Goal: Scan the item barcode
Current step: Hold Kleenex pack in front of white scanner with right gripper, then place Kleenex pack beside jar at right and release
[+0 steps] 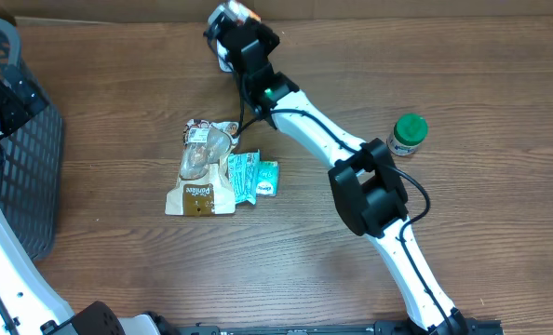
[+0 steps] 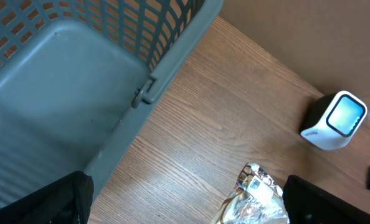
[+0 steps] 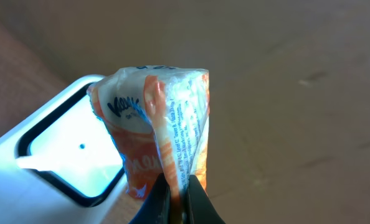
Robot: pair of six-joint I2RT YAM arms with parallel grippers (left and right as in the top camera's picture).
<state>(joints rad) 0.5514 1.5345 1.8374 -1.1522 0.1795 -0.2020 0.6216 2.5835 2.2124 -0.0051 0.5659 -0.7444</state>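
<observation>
- Right gripper (image 3: 175,199): clenched on an orange-and-white tissue pack (image 3: 157,124), pinching its lower edge between the fingertips. Pack stands upright above the jaws in the right wrist view, printed side toward the camera.
- Scanner (image 3: 54,155): white body with a dark-framed window, just beside and behind the pack in the right wrist view. Whether the pack touches it, I cannot tell.
- Overhead view: right arm (image 1: 370,191) reaches across the table (image 1: 118,270) to the far edge; pack (image 1: 242,13) shows as a small orange-and-white patch at the gripper's tip, near the top of the frame.
- Left wrist view: scanner (image 2: 334,120) sits on the wood near the cardboard wall, its window glowing pale blue.
- Left gripper (image 2: 185,205): released, jaws spread wide, holding nothing; dark fingers at the bottom corners of the left wrist view. It hangs over the table beside the grey basket (image 2: 66,106).
- Basket (image 1: 11,140): at the left edge of the table, mesh walls.
- Mid-table pile: a foil snack bag (image 1: 205,154) on a brown pouch (image 1: 200,198), with a teal packet (image 1: 253,177) touching on its right side.
- Foil bag (image 2: 253,199) also shows at the lower edge of the left wrist view, with a white label on it.
- Green-lidded jar (image 1: 409,133): upright, well apart from the pile, on the right part of the table.
</observation>
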